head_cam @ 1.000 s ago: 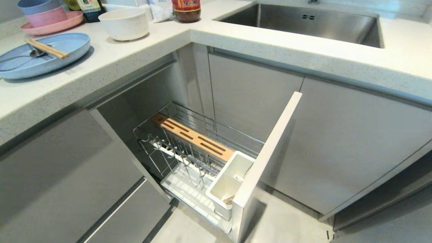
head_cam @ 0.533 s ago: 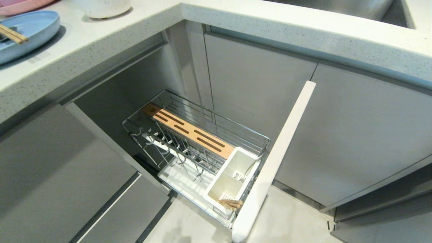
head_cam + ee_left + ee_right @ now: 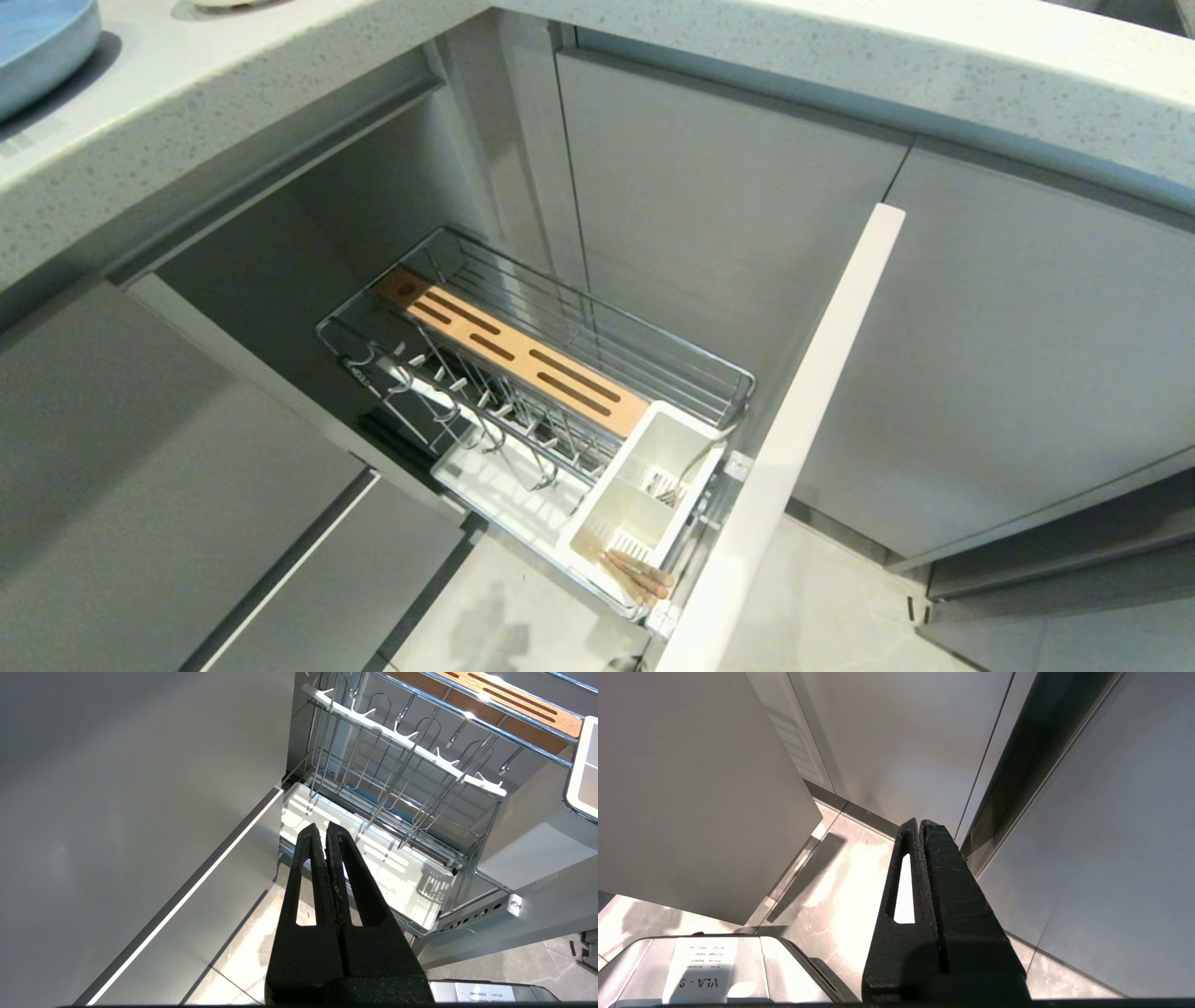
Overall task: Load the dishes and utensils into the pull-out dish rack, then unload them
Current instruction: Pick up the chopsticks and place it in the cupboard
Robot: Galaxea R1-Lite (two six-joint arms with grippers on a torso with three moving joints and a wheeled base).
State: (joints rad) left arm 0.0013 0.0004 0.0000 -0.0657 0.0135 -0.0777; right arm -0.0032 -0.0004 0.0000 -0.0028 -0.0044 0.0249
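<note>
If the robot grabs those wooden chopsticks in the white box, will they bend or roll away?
The chopsticks look like thin, stiff wood, so they probably won't bend. They seem light. They lie loose in the white caddy, so one might slip or roll if pinched alone.

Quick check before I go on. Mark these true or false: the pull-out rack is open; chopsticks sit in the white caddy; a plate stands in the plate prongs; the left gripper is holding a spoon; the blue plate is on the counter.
1. The pull-out dish rack is pulled out. True.
2. Chopsticks lie in the white caddy. True; they sit in its compartment nearest the front panel.
3. A plate stands in the plate prongs. False; the prongs are bare.
4. The left gripper holds a spoon. False; its jaws are shut on nothing, beside the rack.
5. The blue plate is on the counter. True; only its edge shows.
</note>
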